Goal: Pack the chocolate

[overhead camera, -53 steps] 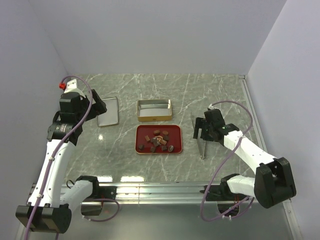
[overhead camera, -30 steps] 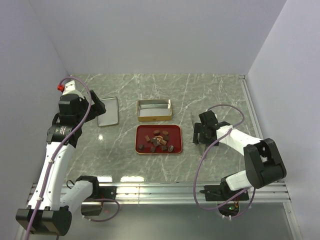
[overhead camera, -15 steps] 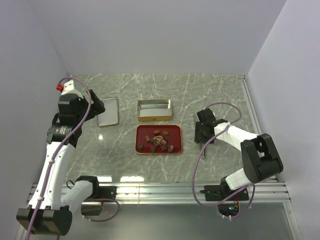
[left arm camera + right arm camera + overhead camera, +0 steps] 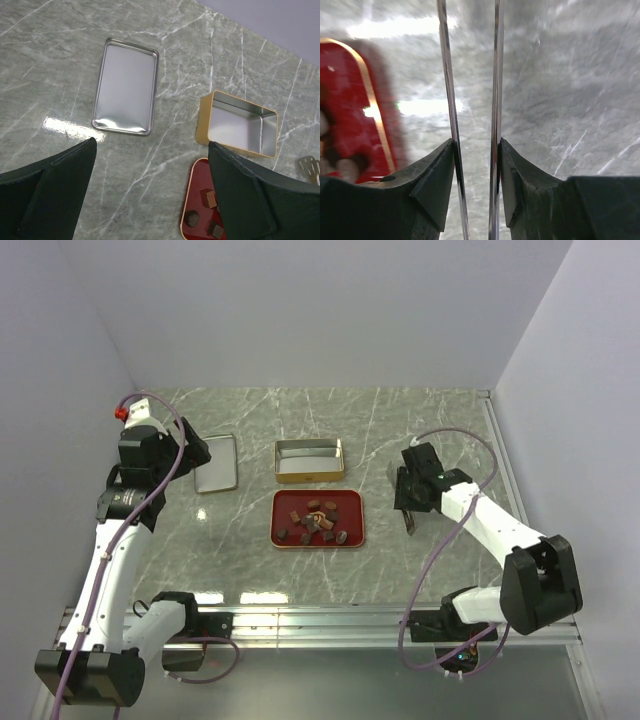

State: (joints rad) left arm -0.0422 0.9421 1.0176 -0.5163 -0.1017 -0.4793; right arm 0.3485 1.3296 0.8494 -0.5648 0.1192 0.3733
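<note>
Several small dark brown pieces of chocolate (image 4: 315, 518), some lighter reddish-brown, lie on the red tray (image 4: 277, 515) at mid-table. They also show at the bottom of the left wrist view as chocolate (image 4: 209, 198) on the tray (image 4: 192, 200). My right gripper (image 4: 408, 498) is to the right of the tray, shut on the long metal tongs (image 4: 408, 524). In the right wrist view each pad of the gripper (image 4: 476, 145) presses one arm of the tongs (image 4: 496, 75). My left gripper (image 4: 190, 450) hangs open and empty above the table's left side, its fingers wide apart (image 4: 151, 145).
An open gold-sided tin box (image 4: 310, 460) stands just behind the tray, also seen as the tin (image 4: 240, 131). Its flat metal lid (image 4: 216, 463) lies to the left, under my left gripper. White walls close in the table on three sides.
My right gripper has closed from wide open onto the two arms of the tongs, and its wrist has shifted slightly back and right. The left arm has stayed put.
</note>
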